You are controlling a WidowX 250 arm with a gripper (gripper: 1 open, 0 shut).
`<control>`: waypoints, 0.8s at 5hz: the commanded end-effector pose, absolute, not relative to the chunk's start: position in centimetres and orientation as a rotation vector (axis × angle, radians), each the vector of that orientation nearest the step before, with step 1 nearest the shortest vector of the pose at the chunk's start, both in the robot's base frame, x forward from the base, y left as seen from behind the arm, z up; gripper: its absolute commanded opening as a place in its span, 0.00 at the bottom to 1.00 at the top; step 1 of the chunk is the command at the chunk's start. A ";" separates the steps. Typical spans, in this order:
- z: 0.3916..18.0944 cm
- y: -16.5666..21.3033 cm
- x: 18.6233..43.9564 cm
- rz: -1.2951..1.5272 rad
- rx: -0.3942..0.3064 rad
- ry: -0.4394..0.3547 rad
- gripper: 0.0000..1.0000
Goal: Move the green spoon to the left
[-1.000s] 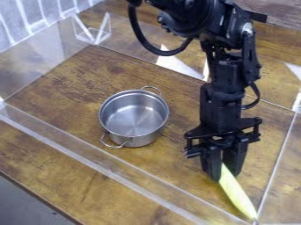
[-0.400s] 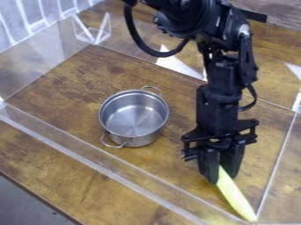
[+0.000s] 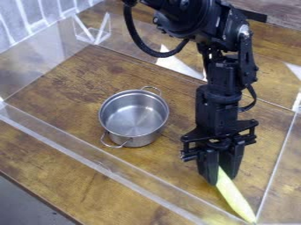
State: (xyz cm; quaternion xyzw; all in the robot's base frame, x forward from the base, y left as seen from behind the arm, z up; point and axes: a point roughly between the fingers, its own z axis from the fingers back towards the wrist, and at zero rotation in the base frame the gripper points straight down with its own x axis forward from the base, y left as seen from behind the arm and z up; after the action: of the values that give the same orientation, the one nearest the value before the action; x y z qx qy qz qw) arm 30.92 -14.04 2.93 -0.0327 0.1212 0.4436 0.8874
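The steel pot (image 3: 133,117) sits at 9 o'clock of the gripper (image 3: 217,172). The jaws are pinched nearly together on the upper end of the green spoon (image 3: 234,198), which trails toward 5 o'clock. The grasp appears complete; next: lift, carry left.

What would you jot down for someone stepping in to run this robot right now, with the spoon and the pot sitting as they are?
Gripper: pointing down, shut on the green spoon at its upper end.
Green spoon: at the table's right front, handle trailing toward the near edge, to the right of the steel pot.
Done: spoon gripped.
Left: carry it leftward across the wooden table and set it down.
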 end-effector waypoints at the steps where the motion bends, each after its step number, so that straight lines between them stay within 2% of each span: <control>1: 6.1 -15.3 31.1 0.890 -0.129 0.196 0.00; 3: 6.2 -15.3 30.9 0.876 -0.136 0.198 0.00; 4: 7.2 -15.3 31.0 0.853 -0.136 0.196 0.00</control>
State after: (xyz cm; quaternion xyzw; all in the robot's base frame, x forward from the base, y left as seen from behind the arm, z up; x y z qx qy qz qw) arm 30.23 -14.36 3.73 -0.0307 0.1311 0.4298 0.8928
